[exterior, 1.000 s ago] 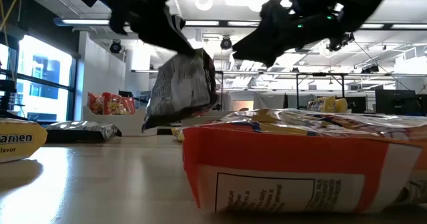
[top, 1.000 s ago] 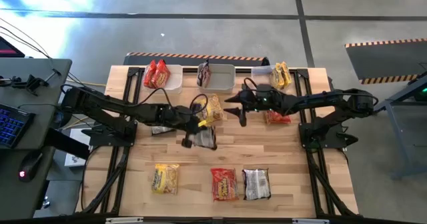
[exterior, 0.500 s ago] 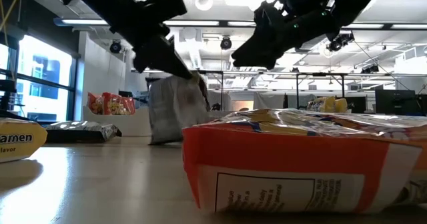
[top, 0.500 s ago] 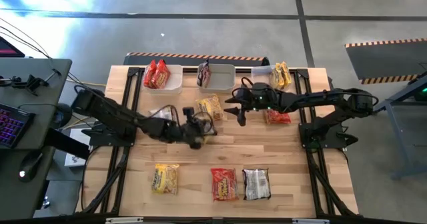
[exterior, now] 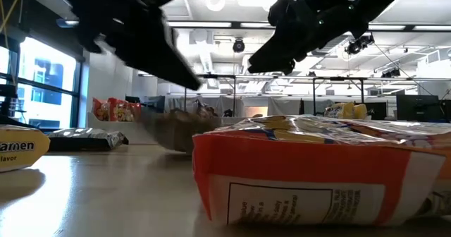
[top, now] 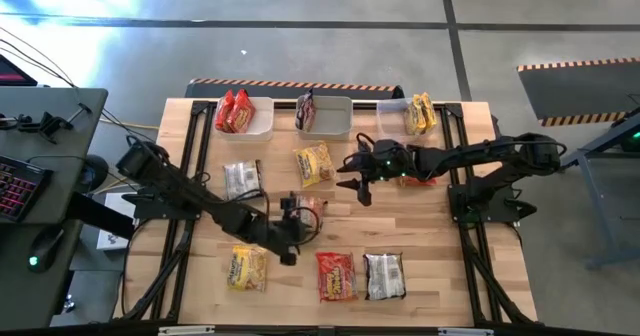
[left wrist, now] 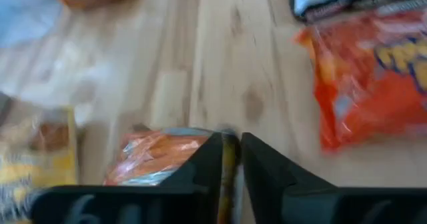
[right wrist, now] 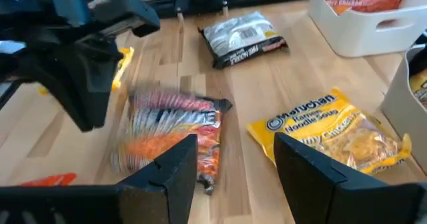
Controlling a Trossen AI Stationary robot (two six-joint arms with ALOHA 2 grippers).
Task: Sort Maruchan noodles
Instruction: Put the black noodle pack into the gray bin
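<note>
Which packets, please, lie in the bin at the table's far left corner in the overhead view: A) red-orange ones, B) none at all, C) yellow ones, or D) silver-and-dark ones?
A: in the high view the far left bin holds two red-orange packets, while the yellow packets sit at the far right bin.

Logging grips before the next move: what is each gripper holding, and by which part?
The left gripper is opening and holds nothing. The right gripper is open and holds nothing.
</note>
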